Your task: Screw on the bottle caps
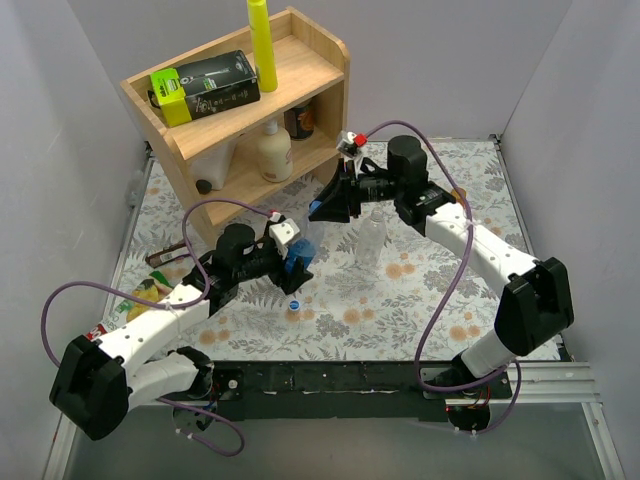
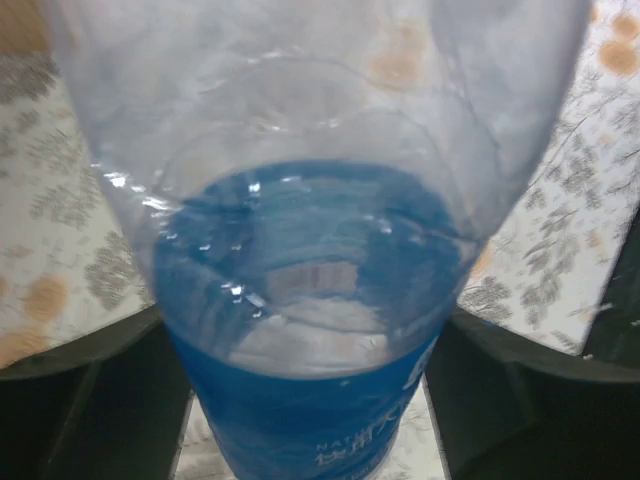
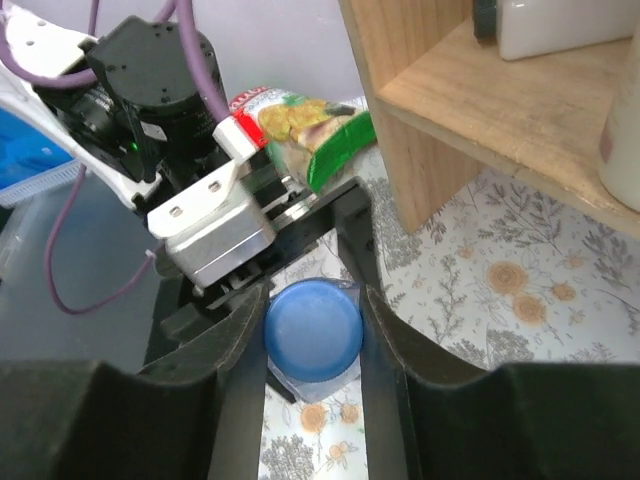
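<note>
Right pincer [image 3: 310, 300]: clamped on blue cap [image 3: 313, 335], to take the bottle away by it.
Left pincer [image 2: 305, 330]: flanks blue-labelled bottle [image 2: 300, 425] beneath right pincer, opening to let go; grip unclear.

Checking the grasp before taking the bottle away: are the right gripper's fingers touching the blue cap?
Touching. The right wrist view shows the blue cap pressed between both fingers, with no gap on either side.

On the floral cloth [image 1: 400, 290], a wooden shelf [image 1: 320, 75] carries 1 yellow tube [image 1: 262, 45] and 1 black-green box [image 1: 205, 87] on top, 1 cream bottle [image 1: 275, 152] below.
</note>
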### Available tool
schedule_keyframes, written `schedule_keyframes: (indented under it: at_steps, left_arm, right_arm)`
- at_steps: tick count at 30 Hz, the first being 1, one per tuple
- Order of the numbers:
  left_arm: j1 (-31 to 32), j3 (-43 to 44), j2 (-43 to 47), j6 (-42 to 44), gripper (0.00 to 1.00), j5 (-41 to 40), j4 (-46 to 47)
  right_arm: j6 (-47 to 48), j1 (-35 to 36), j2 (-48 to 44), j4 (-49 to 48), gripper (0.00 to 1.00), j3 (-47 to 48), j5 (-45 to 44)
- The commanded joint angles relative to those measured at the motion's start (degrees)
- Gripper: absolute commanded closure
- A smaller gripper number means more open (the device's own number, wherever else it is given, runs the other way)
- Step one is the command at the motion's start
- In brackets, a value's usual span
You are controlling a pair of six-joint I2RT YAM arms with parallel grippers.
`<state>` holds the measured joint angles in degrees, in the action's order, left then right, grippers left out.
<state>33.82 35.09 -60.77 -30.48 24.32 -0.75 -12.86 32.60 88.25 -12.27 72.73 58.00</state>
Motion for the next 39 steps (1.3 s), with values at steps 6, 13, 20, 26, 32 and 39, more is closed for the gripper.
schedule_keyframes:
  at_steps: [6, 13, 20, 26, 32, 39]
  left_arm:
    - [-2.36, 0.51, 2.76, 8.41, 0.02, -7.88, -7.40]
    - [-3.41, 2.34, 4.17, 23.26, 0.02, -4.70, -26.11]
    - [-3.50, 14.21, -6.27, 14.59, 0.02, -18.48, -42.73]
    - [-3.85, 10.71, -2.16, 14.48, 0.02, -29.12, -43.03]
    - [-4.03, 11.58, -3.91, 10.73, 0.02, -37.75, -41.27]
    - [-9.30, 15.01, -5.23, 1.30, 0.02, -31.53, -39.59]
  right_arm:
    - [26.92, -2.45, 0.52, 35.70, 0.99, 24.64, -2.62]
    - [37.90, -7.81, 0.70, 48.56, 0.99, 33.27, -10.97]
    - [32.74, -20.54, 3.07, 44.72, 0.99, 31.69, -11.68]
    - [34.91, -26.88, 9.04, 46.02, 0.99, 36.16, -18.69]
    - [46.15, -27.41, 11.77, 53.40, 0.99, 36.26, -24.33]
    - [48.37, -28.82, 10.90, 51.48, 0.99, 29.50, -24.60]
